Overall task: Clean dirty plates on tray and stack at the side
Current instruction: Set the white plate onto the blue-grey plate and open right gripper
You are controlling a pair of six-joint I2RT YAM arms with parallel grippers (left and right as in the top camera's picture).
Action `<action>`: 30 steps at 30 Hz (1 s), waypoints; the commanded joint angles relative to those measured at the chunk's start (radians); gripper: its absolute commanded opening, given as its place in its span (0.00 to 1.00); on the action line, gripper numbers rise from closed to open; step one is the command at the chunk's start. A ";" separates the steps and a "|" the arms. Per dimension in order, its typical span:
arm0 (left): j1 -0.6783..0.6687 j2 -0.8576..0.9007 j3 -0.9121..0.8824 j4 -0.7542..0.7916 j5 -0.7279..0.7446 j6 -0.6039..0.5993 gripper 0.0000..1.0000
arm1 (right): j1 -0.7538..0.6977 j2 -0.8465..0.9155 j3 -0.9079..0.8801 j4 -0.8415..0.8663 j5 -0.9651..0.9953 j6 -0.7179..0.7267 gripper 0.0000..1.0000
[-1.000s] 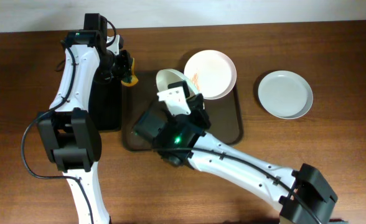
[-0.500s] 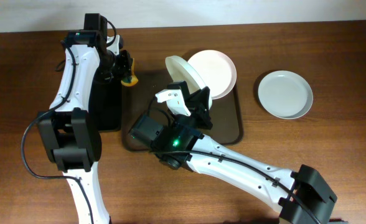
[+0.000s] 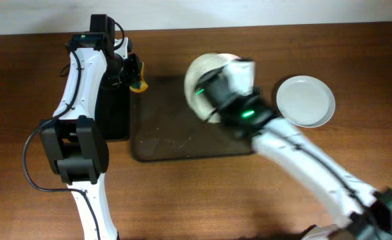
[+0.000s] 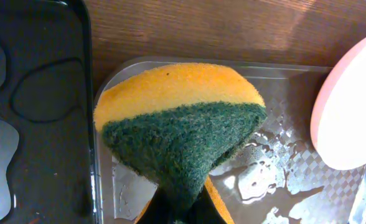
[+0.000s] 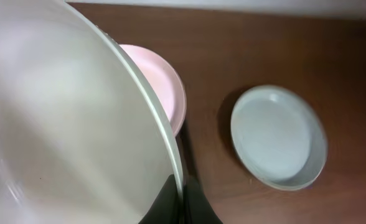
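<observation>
Overhead: left jaws grip a sponge point(image 3: 140, 84) at the tray's point(image 3: 183, 141) far left corner; right jaws hold one plate point(image 3: 197, 81) tilted over its far right corner, with a second plate point(image 3: 306, 101) on the bench point(image 3: 356, 53) beyond. Left wrist: the sponge sits clamped above wet tray. Right wrist: jaws closed on the plate's rim, third plate point(image 5: 167, 93) behind.

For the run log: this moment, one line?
left gripper: sponge, over tray corner | right gripper: tilted plate | second plate: tray | third plate: table
</observation>
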 commanded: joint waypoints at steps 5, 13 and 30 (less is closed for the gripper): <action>-0.014 0.005 0.012 0.002 -0.011 0.005 0.00 | -0.469 -0.042 0.016 -0.051 -0.639 0.015 0.04; -0.015 0.005 0.012 0.002 -0.011 0.005 0.01 | -0.895 0.044 0.016 -0.093 -0.698 0.019 0.04; -0.024 0.005 0.012 0.002 -0.037 0.005 0.00 | -0.993 0.324 0.016 -0.073 -0.699 0.010 0.09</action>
